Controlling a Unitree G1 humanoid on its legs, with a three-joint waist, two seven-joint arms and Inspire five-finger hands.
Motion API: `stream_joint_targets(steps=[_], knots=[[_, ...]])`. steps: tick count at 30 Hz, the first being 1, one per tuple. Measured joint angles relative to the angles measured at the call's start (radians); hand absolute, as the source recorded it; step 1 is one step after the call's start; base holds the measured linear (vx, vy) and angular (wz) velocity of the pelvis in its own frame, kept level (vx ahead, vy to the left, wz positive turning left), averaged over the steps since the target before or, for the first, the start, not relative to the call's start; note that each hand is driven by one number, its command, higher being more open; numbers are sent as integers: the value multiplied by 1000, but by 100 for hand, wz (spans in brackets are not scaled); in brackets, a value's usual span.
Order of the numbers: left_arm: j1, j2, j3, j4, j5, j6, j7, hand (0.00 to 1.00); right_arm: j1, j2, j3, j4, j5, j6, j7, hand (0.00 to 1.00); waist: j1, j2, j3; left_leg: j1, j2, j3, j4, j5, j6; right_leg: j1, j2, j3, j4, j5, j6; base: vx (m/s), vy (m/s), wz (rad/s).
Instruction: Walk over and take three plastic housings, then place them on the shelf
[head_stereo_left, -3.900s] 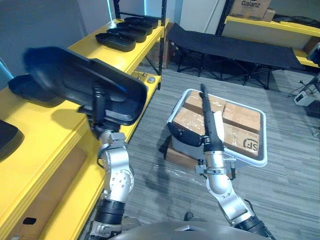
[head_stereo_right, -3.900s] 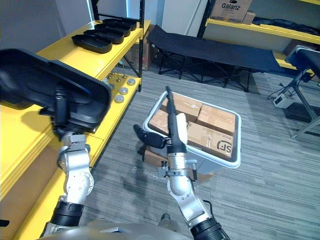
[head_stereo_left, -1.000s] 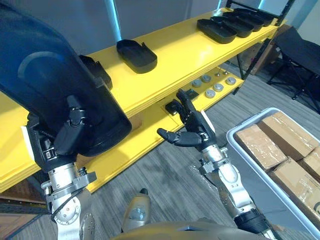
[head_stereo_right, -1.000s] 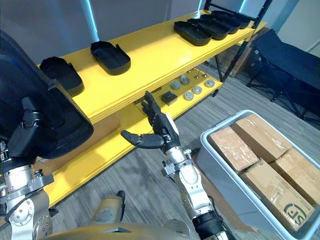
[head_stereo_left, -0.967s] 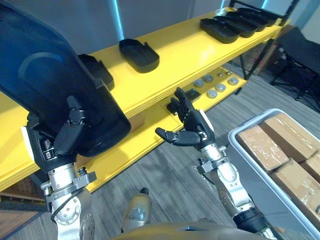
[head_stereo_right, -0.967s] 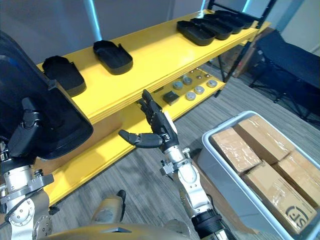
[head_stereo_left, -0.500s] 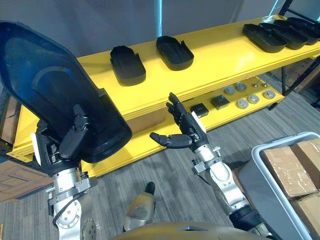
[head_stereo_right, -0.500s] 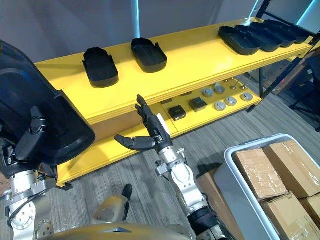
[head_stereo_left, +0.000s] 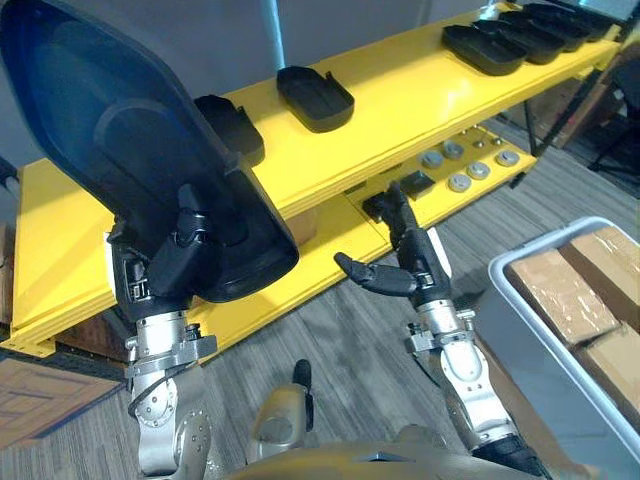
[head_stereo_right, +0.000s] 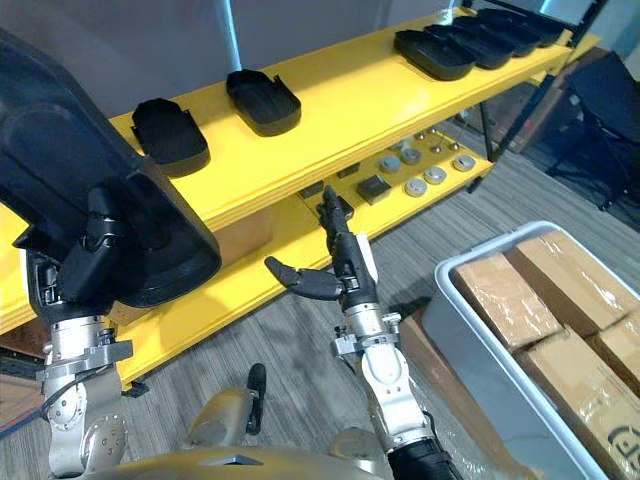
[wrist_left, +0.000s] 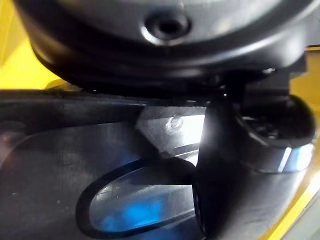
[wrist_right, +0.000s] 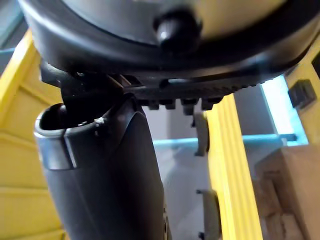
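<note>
Nearest, the left hand (head_stereo_left: 165, 268) has its fingers (head_stereo_left: 190, 215) clamped over the edge of a large black plastic housing (head_stereo_left: 130, 140), held up with the hollow side facing out, in front of the shelf's near end. The right hand (head_stereo_right: 350, 270) is raised and empty, fingers apart and straight, thumb out to the side. Low right, a grey bin (head_stereo_right: 470, 350) on the carpet floor (head_stereo_right: 290, 340) holds taped cardboard boxes (head_stereo_right: 500, 300) side by side. Beyond, the yellow shelf (head_stereo_right: 340, 90): the lower board carries small metal discs (head_stereo_right: 410, 170) and dark square blocks (head_stereo_right: 372, 187). The top board carries two black housings (head_stereo_right: 262, 100) apart from each other, and a close row of housings (head_stereo_right: 470, 40) at the far end.
</note>
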Motion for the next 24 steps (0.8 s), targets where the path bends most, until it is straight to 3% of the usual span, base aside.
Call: stream_joint_targets(steps=[1,5,7,8,9,10,11,12,14,15,16,18,19,21,22,23,24], knots=[[2,3,0,0,3,-16,8,0,2,-3,-17,-1,0,-7,-5,100,1,20,2,-14,7,11,108,-83,1,-20,10,22,47,-17,9,-64,109,-26],[4,9,2,5,6,-20,41,0,20,6,-19,-30,-1,-23,-18,100,-2,-1,21,-67,-2,27,221,-160,-1,-65,-22,48,143,-68,22,12,97,-6],[10,7,15,3,9,-9,39,0,19,35,-10,-40,1,-34,-22,100,8,-30,33,-69,-26,44,301,-213,11,-43,-64,40,145,-93,48,52,135,25],[12,6,18,1,12,-5,37,0,22,38,-10,-48,1,-34,-25,100,15,-18,29,-70,-23,52,368,-247,31,-26,-63,37,152,-100,58,121,164,17],[20,12,33,-6,26,-2,36,0,28,47,-8,-69,0,-39,-40,100,22,-7,24,-54,-19,49,405,-345,46,-20,-58,49,236,-125,68,166,97,27],[16,20,63,-5,45,9,40,0,21,71,8,-76,1,-45,-54,100,20,-33,17,-54,-37,43,429,-372,51,-107,-65,104,495,-115,79,210,62,35],[19,21,74,-5,46,20,42,0,17,83,14,-76,1,-44,-59,100,20,-52,11,-49,-45,42,428,-375,53,-145,-63,115,593,-83,89,237,-6,45],[33,20,86,-5,46,38,47,0,14,98,26,-76,0,-45,-67,100,26,-68,5,-31,-66,37,407,-374,58,-172,-66,110,662,-2,43,295,-14,29],[69,17,95,-5,46,43,54,0,-18,115,40,-72,-5,-46,-84,100,31,-59,9,36,-78,18,323,-352,72,-206,-76,107,717,189,-2,314,-10,22],[70,16,95,-5,46,44,54,0,-22,116,39,-72,-12,-47,-87,100,27,-52,9,55,-77,4,294,-339,73,-206,-77,93,716,167,-20,262,-9,36],[67,16,96,-12,45,44,55,0,-34,119,40,-73,-22,-49,-93,100,19,-44,5,76,-76,-20,257,-316,66,-208,-76,67,686,100,-46,262,-35,55],[28,29,98,-26,38,44,57,0,-101,90,34,-73,-44,-60,-110,100,7,-29,1,129,-72,-77,165,-285,48,-220,-11,68,455,5,-49,266,-80,65],[9,39,95,-25,35,44,60,0,-119,78,27,-73,-54,-67,-116,100,2,-28,0,140,-72,-95,147,-279,43,-224,15,101,385,3,-52,210,-132,95],[-77,71,72,-15,32,44,65,0,-151,29,-18,-107,-90,-98,-145,100,-27,-24,-9,141,-82,-180,142,-275,27,-238,95,260,224,20,-25,211,-198,147],[-119,86,47,-13,25,43,73,0,-152,9,-57,-161,-101,-107,-160,100,-41,-40,-24,141,-104,-241,146,-280,7,-230,99,291,127,72,1,223,-265,145],[-124,89,42,-15,24,42,77,0,-153,6,-68,-187,-101,-108,-163,100,-42,-52,-34,141,-113,-256,147,-285,-5,-225,93,289,80,136,-11,290,-387,130],[-124,85,35,-15,24,42,81,0,-157,-1,-84,-227,-98,-114,-163,100,-43,-58,-46,139,-117,-279,159,-302,-32,-201,86,267,44,144,2,249,-333,77]])
